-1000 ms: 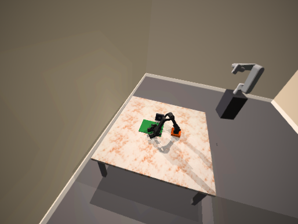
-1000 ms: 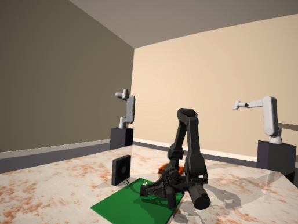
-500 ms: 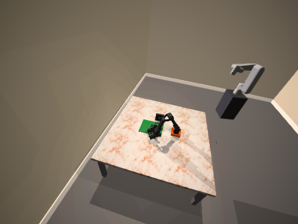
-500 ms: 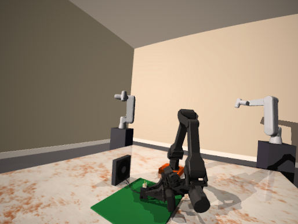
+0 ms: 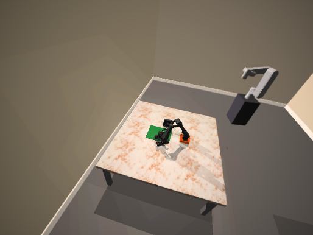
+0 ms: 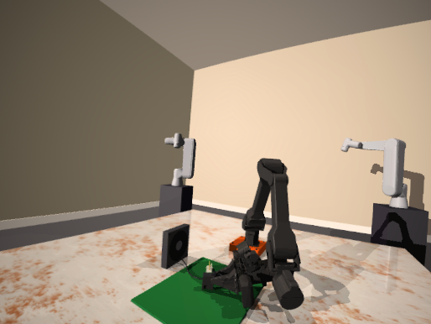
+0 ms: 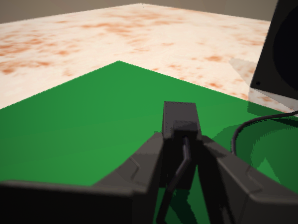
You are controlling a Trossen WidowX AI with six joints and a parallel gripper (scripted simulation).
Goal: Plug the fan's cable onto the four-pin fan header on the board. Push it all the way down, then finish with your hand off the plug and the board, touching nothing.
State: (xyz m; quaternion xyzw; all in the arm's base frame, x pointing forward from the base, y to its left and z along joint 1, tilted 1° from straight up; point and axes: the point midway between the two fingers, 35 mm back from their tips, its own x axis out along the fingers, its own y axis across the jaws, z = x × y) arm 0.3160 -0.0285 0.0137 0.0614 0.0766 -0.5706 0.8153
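Observation:
The green board (image 5: 151,133) (image 6: 176,299) (image 7: 100,125) lies flat on the table. My gripper (image 6: 208,282) (image 7: 182,136) is shut on the fan's dark plug (image 7: 181,113), low over the board. The plug stands out past the fingertips in the wrist view, with its lead running back between the fingers. A small pale header (image 6: 209,268) with thin yellowish pins shows just beyond the fingertips in the exterior view; its pins look bare. The wrist view does not show the header. The gap between plug and board is hard to judge.
The black square fan (image 5: 167,122) (image 6: 175,246) (image 7: 282,55) stands upright beside the board. Its cable (image 7: 239,132) curves low over the board towards the gripper. The arm's orange base (image 5: 184,140) (image 6: 236,244) stands on the table. Two grey arms stand on pedestals away from the table.

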